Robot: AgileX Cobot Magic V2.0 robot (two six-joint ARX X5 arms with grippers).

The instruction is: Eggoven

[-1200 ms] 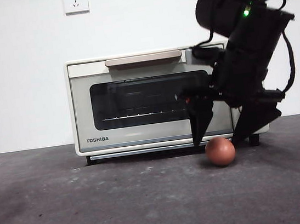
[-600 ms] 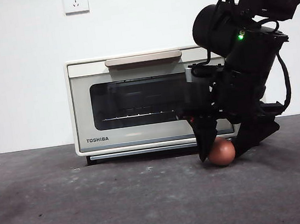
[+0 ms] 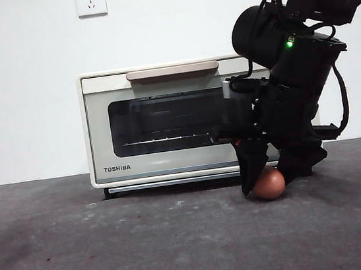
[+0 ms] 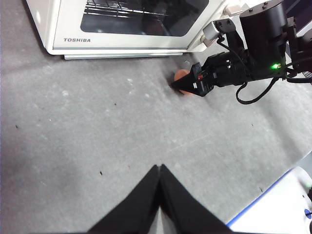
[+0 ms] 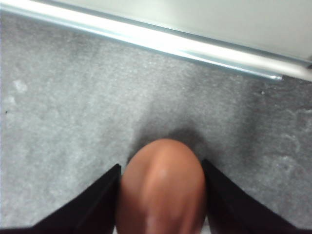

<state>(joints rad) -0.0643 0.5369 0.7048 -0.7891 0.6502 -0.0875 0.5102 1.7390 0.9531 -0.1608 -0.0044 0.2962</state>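
Note:
The reddish-brown egg (image 3: 269, 184) lies on the grey table just in front of the right end of the cream TOSHIBA oven (image 3: 165, 120), whose door is closed. My right gripper (image 3: 268, 187) reaches down from the upper right, and its jaws press against both sides of the egg (image 5: 163, 185). The oven's metal bottom rail (image 5: 195, 44) runs just beyond the egg. In the left wrist view the egg (image 4: 180, 78) shows partly behind the right gripper (image 4: 187, 85), near the oven (image 4: 126, 24). My left gripper (image 4: 159, 168) hangs shut and empty, well back from the oven.
A wall outlet (image 3: 90, 0) sits above the oven. The grey table (image 3: 116, 250) stretches bare in front and to the left. A white object with a blue edge (image 4: 287, 195) lies off the table's corner in the left wrist view.
The right gripper dropped down over the egg and its jaws closed in from both sides until they touch it. The egg has stayed on the table.

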